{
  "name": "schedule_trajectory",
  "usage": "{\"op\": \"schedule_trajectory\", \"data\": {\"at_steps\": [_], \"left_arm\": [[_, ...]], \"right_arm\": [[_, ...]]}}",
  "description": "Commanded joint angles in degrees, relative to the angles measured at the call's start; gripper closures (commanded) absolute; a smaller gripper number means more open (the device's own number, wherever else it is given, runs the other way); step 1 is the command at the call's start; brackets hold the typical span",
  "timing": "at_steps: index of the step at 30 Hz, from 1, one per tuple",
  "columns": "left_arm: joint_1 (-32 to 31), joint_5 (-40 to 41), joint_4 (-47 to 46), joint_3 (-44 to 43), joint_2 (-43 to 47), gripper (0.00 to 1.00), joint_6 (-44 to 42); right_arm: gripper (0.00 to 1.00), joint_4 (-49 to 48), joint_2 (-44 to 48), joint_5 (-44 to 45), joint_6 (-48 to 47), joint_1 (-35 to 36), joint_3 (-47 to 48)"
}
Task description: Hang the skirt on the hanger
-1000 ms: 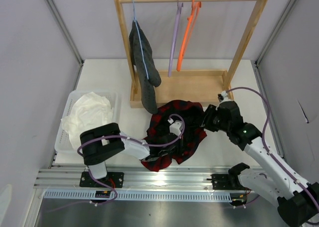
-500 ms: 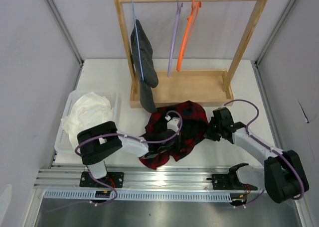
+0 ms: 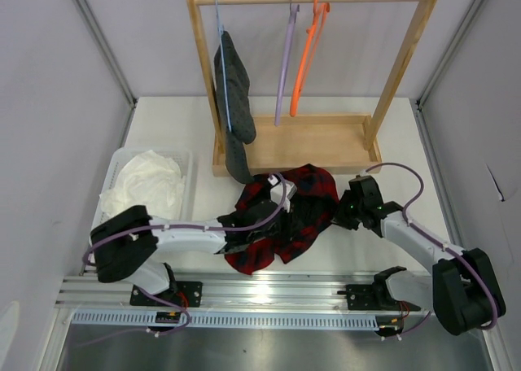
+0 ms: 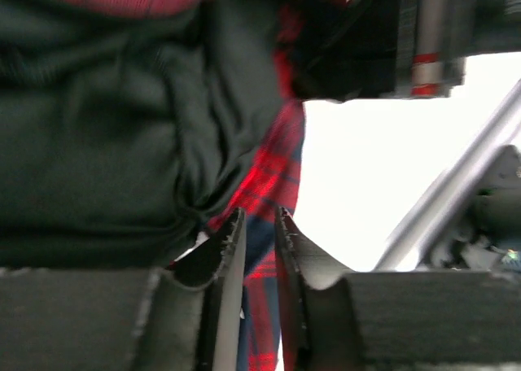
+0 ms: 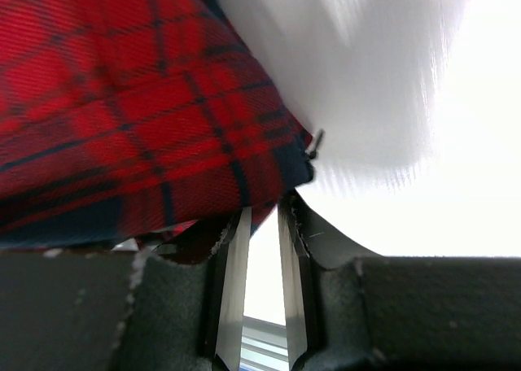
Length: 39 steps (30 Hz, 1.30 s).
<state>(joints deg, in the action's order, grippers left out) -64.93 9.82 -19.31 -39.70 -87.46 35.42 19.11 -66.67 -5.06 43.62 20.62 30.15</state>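
Observation:
The red-and-black plaid skirt (image 3: 305, 194) lies crumpled on the white table in front of the rack. The pale lilac hanger (image 3: 285, 62) hangs empty from the wooden rail, far from both grippers. My left gripper (image 3: 262, 229) is raised over the skirt's near left part. In the left wrist view, the left gripper (image 4: 259, 216) has its jaws a narrow gap apart, and a strip of skirt (image 4: 269, 168) runs into that gap. My right gripper (image 3: 338, 212) is at the skirt's right edge. The right gripper (image 5: 262, 204) pinches the skirt (image 5: 122, 119) hem at its fingertips.
A wooden rack (image 3: 309, 147) stands behind the skirt. It carries a dark grey dotted garment (image 3: 234, 82) on a light blue hanger and an orange hanger (image 3: 308, 54). A white basket (image 3: 189, 161) with white cloth sits at the left. An aluminium rail (image 3: 260, 290) runs along the near edge.
The left arm has risen over the table and its jaws have parted. The right gripper dropped to the skirt's right edge and narrowed. The skirt shifted slightly and flattened.

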Motion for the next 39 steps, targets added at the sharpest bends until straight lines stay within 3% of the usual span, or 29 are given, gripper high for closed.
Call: {"op": "schedule_trajectory", "data": {"at_steps": [1, 9, 23, 28, 32, 39], "left_arm": [[0.41, -1.30, 3.66, -4.06, 6.68, 0.72, -5.97], [0.41, 1.42, 12.70, -8.36, 19.50, 0.63, -9.04], [1.11, 7.92, 22.56, -26.37, 24.97, 0.51, -15.73], [5.06, 12.84, 23.09, -32.80, 24.53, 0.49, -17.40], [14.18, 10.22, 24.84, -41.13, 22.51, 0.50, -16.61], [21.07, 6.09, 28.01, -60.74, 9.71, 0.47, -20.82]], "right_arm": [[0.75, -0.48, 2.69, -0.57, -0.99, -0.58, 2.28], [0.75, 2.85, 7.34, -1.18, -1.87, -2.08, 4.12], [0.76, 9.89, 13.85, -0.04, -2.83, -2.52, 8.78], [0.76, 10.85, 14.64, -0.83, -2.84, -2.52, 10.63], [0.76, 11.99, 15.87, -0.83, -3.18, -2.60, 12.38], [0.76, 11.56, 14.91, -1.62, -4.24, -2.69, 13.79]]}}
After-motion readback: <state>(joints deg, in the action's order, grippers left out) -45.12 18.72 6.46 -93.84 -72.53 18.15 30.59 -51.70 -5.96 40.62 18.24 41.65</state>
